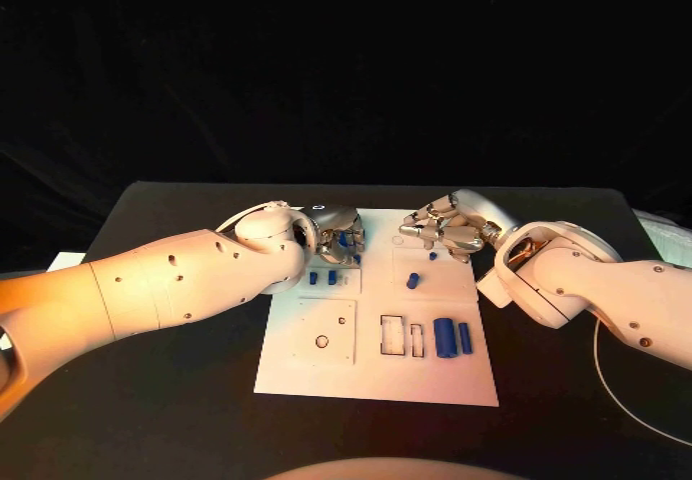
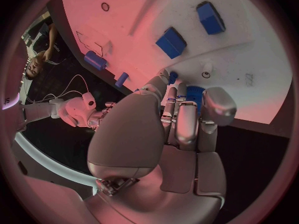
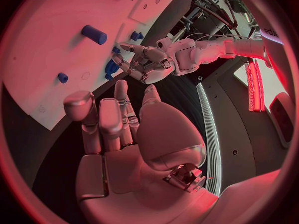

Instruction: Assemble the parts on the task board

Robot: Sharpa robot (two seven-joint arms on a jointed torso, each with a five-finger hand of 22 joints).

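Hands sit at the far edge of the task board [image 1: 378,385], the white plate in the middle of the black table [image 1: 173,400]. The left hand [image 1: 335,238] is over the board's far left corner, fingers curled downward; in the left wrist view its fingertips [image 2: 169,79] meet a round blue part [image 2: 194,92] at the board's edge. Whether that part is pinched or only touched cannot be told, since the fingers hide most of it. The right hand [image 1: 444,234] is over the far edge toward the right, apart from the left hand. In the right wrist view its fingers [image 3: 109,119] are extended side by side, slightly apart, with nothing between them.

Head view: 2 small blue blocks [image 1: 323,277] lie just on the near side of the left hand, 1 short blue peg [image 1: 414,280] stands near the board's middle, and 2 long blue pieces [image 1: 454,338] lie side by side near the right edge, beside 2 rectangular slots [image 1: 392,335]. The left wrist view shows the 2 blocks larger [image 2: 171,42] and 2 further blue pieces [image 2: 95,59] toward the board's opposite edge. The right wrist view shows the left hand from the front [image 3: 146,62], with a blue cylinder [image 3: 93,34] and a small blue peg [image 3: 62,77] on the board.

The head view shows only some of the part under the left hand; the hand covers the rest.
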